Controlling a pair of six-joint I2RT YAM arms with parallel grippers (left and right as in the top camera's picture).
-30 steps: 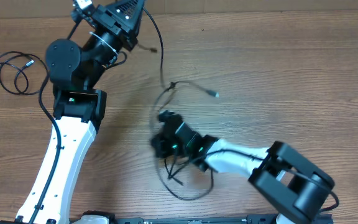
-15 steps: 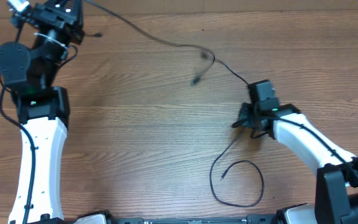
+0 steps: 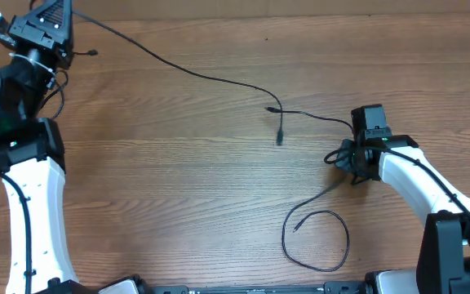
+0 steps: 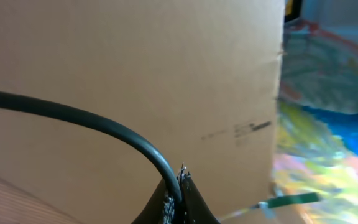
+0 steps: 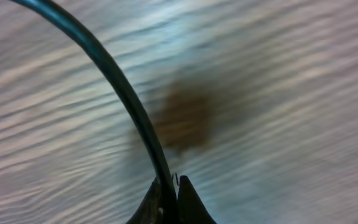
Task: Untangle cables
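One thin black cable (image 3: 194, 73) runs from my left gripper (image 3: 49, 33) at the far left corner across the table to a plug end (image 3: 280, 137) near the middle. My left gripper (image 4: 178, 199) is shut on this cable (image 4: 73, 115). A second black cable (image 3: 321, 119) runs from near that plug to my right gripper (image 3: 357, 159), then curls into a loop (image 3: 321, 241) at the front. My right gripper (image 5: 169, 199) is shut on that cable (image 5: 114, 81), just above the wood.
A cardboard wall (image 4: 135, 74) stands behind the table's far edge. The wooden table (image 3: 178, 188) stretches between the arms. The left arm's white link (image 3: 35, 204) lies along the left side, the right arm's white link (image 3: 423, 192) at the right.
The arms have pulled apart: the left gripper went to the far left corner, the right gripper to the right. The bundle has come apart into two stretched cables.
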